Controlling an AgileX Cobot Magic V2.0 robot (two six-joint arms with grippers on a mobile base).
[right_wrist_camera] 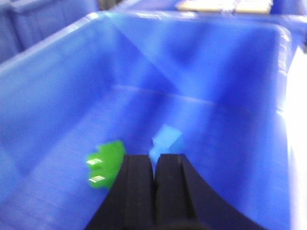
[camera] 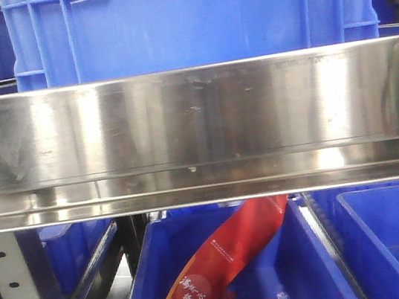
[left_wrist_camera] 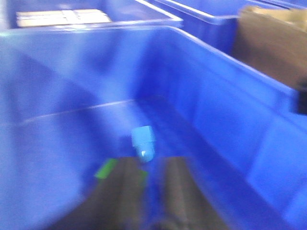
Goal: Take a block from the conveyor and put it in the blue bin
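Front view shows you a shiny steel rail (camera: 195, 120) and blue plastic crates (camera: 187, 16); left wrist: left gripper (left_wrist_camera: 149, 179) slightly parted, empty, above a light-blue block (left_wrist_camera: 143, 142) lying in the blue bin (left_wrist_camera: 230, 110); right wrist: right gripper (right_wrist_camera: 154, 175) clenched, empty, over a similar block (right_wrist_camera: 165, 141) beside a green toothed piece (right_wrist_camera: 105, 163) — probably light, rigid, slick, so pinch flat sides.

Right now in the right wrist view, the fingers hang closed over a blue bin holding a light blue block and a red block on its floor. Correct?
Not quite. In the right wrist view the second block is green, not red. The rest holds: the right gripper is closed over the blue bin, with the light blue block on its floor.
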